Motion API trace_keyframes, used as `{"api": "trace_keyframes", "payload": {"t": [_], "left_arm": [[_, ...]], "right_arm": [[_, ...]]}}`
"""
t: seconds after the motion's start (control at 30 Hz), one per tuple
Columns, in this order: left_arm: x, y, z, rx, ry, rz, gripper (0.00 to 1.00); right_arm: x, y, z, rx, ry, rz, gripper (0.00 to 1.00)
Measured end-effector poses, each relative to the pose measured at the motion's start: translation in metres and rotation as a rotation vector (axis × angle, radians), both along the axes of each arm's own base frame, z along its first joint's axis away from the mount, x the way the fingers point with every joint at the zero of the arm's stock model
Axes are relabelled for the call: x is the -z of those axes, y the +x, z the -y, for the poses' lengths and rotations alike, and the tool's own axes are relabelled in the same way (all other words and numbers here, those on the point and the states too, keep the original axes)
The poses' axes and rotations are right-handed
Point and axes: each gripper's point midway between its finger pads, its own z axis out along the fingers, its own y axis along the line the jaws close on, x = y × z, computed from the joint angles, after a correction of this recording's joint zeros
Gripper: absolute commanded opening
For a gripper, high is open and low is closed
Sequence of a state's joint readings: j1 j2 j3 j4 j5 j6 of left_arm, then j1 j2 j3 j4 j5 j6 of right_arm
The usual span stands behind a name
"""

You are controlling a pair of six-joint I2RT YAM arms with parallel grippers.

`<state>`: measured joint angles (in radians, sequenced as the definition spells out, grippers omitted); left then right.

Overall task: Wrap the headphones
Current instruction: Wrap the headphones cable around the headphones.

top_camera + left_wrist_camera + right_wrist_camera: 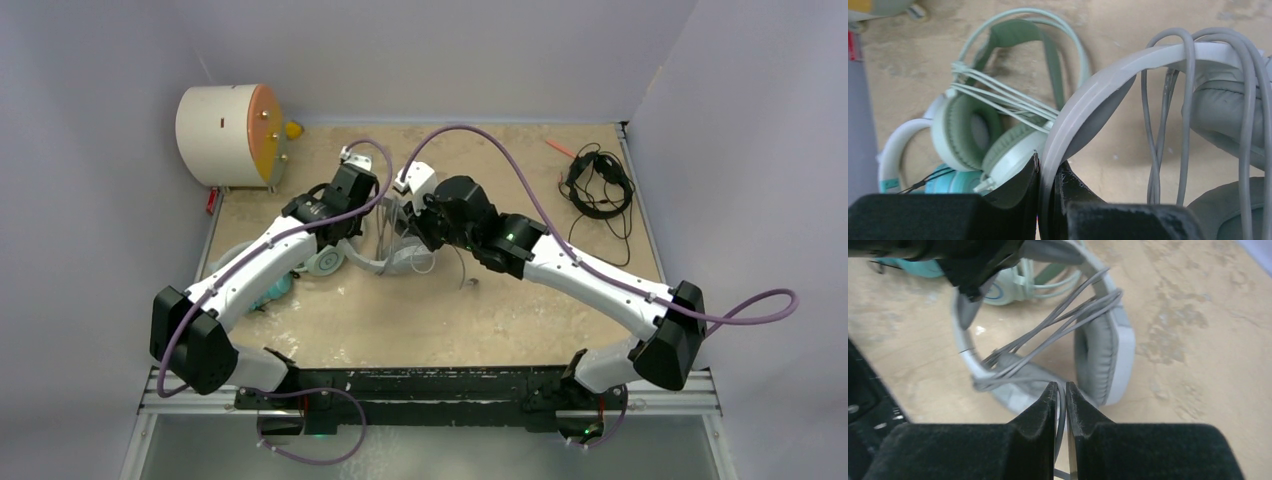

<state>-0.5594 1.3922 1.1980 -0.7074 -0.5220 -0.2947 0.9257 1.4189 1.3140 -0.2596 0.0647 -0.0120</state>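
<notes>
Far left there's a cream drum [228,135] with an orange face sitting at the back corner of the table [520,320]. Next over, the teal headphones [950,182] lie flat on the table under the left arm, touching the mint-green headphones [965,132], which have their pale cord looped across the band. The left gripper [1049,162] is clamped tight on the headband of the white-and-grey headphones [1108,75], so that set sits right in its jaws, band squeezed between the two fingers with the ear cups hanging out to the right of it. The grey cord [1048,335] is strung in several loose loops over the band and across between the cups. The right gripper [1060,387] is just beside the near cup, and its fingers are pinched nearly together with one strand of that grey cord running down between them. Way off to the right, well apart from both arms, the thin black headphones [598,185] lie near the right edge with their black cable trailing loose on the table
</notes>
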Motion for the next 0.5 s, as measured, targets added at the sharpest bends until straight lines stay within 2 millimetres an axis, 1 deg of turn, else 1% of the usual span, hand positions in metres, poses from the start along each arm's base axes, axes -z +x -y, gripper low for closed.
{"api": "trace_keyframes", "payload": {"t": [0.1,0.17,0.27,0.37,0.5], "left_arm": [[0.006,-0.008,0.019,0.073,-0.056,-0.045,0.0],[0.009,-0.014,0.029,0.117,-0.081,-0.077,0.0],[0.015,-0.027,0.037,0.184,-0.096,-0.145,0.0],[0.021,-0.042,0.043,0.241,-0.104,-0.212,0.0],[0.02,-0.057,0.054,0.311,-0.143,-0.278,0.0]], "right_arm": [[0.008,0.012,0.009,0.049,-0.056,0.065,0.18],[0.016,0.018,0.014,0.075,-0.086,0.097,0.18],[0.028,0.029,0.028,0.129,-0.142,0.138,0.18],[0.025,0.041,0.038,0.171,-0.158,0.171,0.15],[0.02,0.056,0.049,0.217,-0.148,0.187,0.15]]}}
